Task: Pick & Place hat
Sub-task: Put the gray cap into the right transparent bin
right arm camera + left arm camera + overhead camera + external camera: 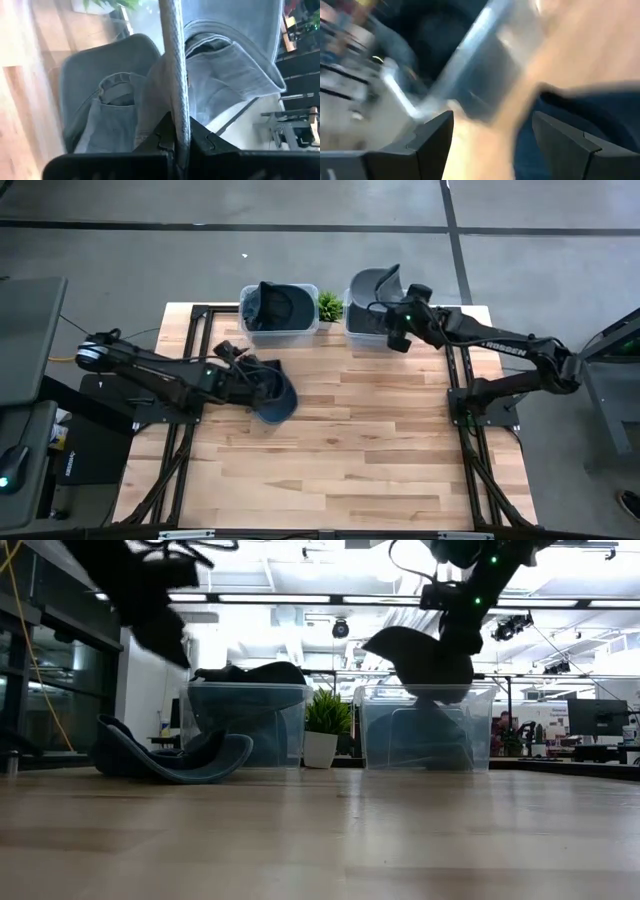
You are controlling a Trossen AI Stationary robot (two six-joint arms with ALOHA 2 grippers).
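R gripper [390,305] pinching grey hat [374,283] by brim over R bin [362,332], L gripper [262,380] spread, above blue hat [278,402] lying on table [360,440], nothing held, L bin [300,332] holds dark hat [275,305], plant [329,306] between the 2 bins

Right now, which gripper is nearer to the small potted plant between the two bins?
Right. The right gripper holds a grey hat over the bin just beside the potted plant; the left gripper sits farther off, at the blue hat on the table.

right gripper [181,142]: jaws pinched on hat brim [176,65] | below: bin [270,30] with hats [107,105] | plant [107,4] near | counter [20,100] beside
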